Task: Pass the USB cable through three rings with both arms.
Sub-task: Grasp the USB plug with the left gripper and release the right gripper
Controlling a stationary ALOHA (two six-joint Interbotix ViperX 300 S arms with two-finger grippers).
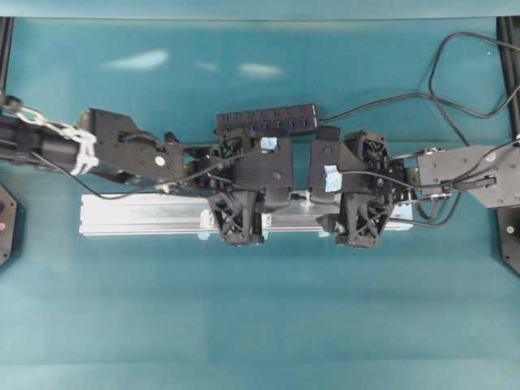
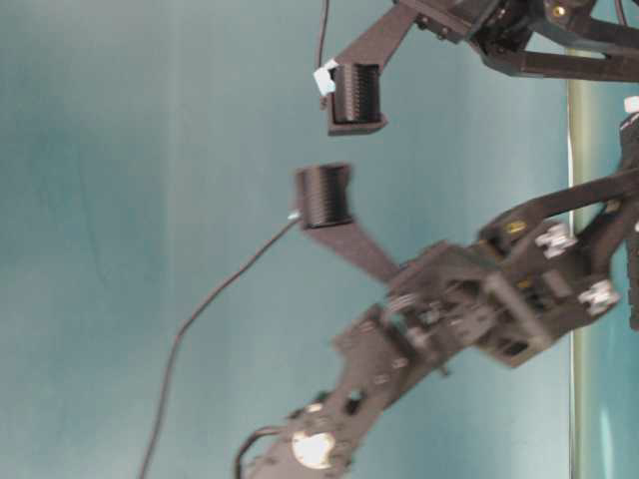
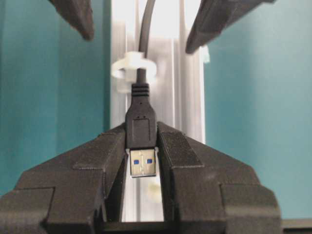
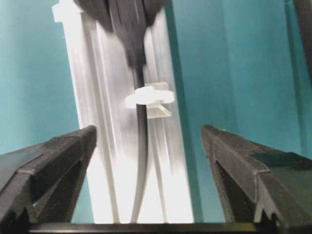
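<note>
A teal table is seen from overhead, and a long silver aluminium rail is laid across its middle, running left to right. Behind the rail, a black multi-port hub bar lies on the table.

Both arms are brought together over the rail. The left gripper is positioned above the rail's middle, and its jaws are clamped on the plug of the USB cable, with the metal connector end seen between the fingers and pointing back toward the wrist camera. The right gripper is held just beside it, further right along the rail; its fingers are spread well apart with nothing between them, and the cord runs along the rail below the gap.

Only one of the three rings is clearly shown in each wrist view. Through this white ring, standing upright on the rail, the black cord is threaded, with the plug's strain relief just on the left gripper's side of it. In the overhead view the rings are partly hidden under the grippers, so their number threaded cannot be told.
</note>
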